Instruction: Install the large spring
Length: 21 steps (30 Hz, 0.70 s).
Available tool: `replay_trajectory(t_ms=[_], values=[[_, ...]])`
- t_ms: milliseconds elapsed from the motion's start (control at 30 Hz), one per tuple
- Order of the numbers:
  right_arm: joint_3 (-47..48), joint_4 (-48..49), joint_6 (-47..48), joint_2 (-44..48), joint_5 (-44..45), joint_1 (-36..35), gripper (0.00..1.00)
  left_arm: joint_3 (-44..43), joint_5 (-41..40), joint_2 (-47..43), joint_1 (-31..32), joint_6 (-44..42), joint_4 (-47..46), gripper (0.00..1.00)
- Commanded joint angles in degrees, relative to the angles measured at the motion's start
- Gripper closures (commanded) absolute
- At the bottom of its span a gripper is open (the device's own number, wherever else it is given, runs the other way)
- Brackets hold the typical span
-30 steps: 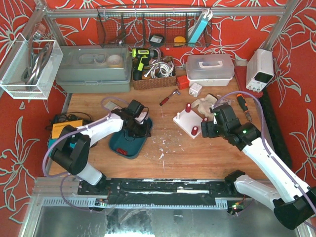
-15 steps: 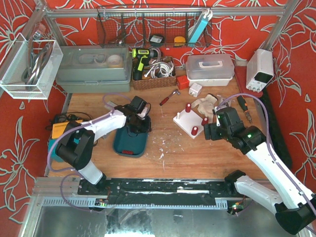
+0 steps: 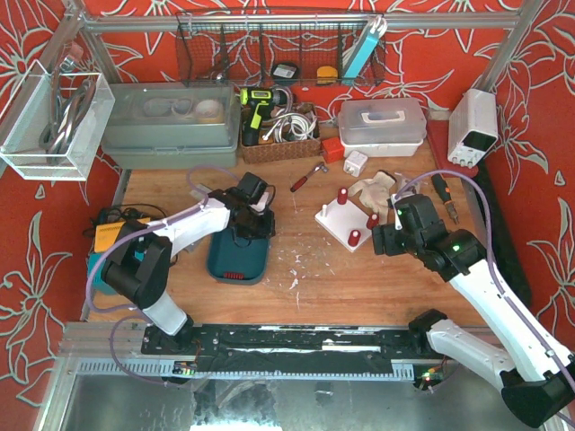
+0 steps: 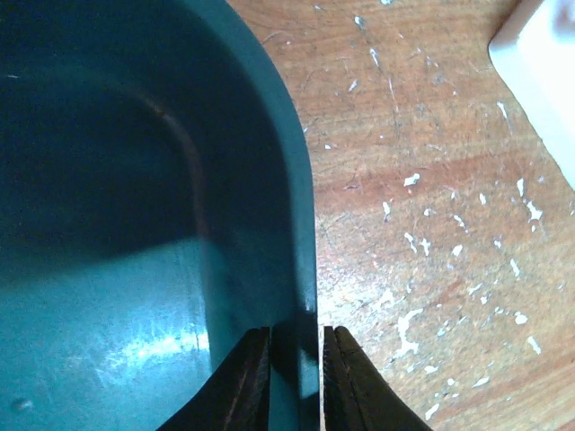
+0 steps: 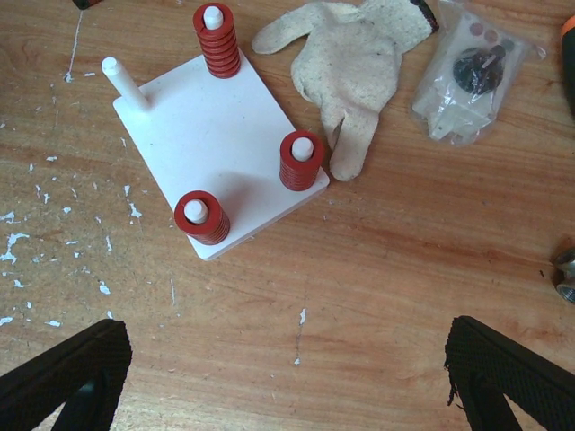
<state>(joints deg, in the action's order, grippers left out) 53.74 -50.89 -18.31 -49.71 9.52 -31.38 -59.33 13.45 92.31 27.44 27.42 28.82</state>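
A white peg board (image 5: 225, 126) lies on the wooden table, also in the top view (image 3: 340, 218). Three of its pegs carry red springs: a tall one (image 5: 218, 31) at the far corner and two shorter ones (image 5: 301, 162) (image 5: 201, 217). The fourth peg (image 5: 124, 81) is bare. A loose red spring lies in a teal tray. My right gripper (image 5: 287, 377) is open and empty, hovering just to the right of the board (image 3: 393, 233). My left gripper (image 4: 295, 337) is shut on the rim of the teal tray (image 4: 135, 224), at the tray's far end in the top view (image 3: 254, 218).
A work glove (image 5: 359, 54) and a plastic bag of small parts (image 5: 472, 76) lie right behind the board. A hammer (image 3: 308, 175) and a screwdriver (image 3: 442, 191) lie further back. Bins, a basket and a power supply (image 3: 473, 126) line the back.
My left gripper has swung the teal tray so it lies straighter. My right gripper has drawn back slightly to the right of the board.
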Motion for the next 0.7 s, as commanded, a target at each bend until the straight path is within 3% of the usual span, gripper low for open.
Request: replay_trajectory(t_ms=[0,333,667], values=[[1.81,-1.17,0.52,0.96,1.96,0.18,0.04,-1.14,0.05,0.59,0.33,-6.56,1.12,0.78],[-0.93,2.58,-3.24,4.18,1.50,0.25,0.04,-2.52,-2.98,-1.14,2.71,-18.70,8.44,0.89],[-4.53,4.22,-2.43,8.36,-0.07,0.17,0.03,-0.51,-5.51,-6.32,8.39,-20.33,10.72,0.91]])
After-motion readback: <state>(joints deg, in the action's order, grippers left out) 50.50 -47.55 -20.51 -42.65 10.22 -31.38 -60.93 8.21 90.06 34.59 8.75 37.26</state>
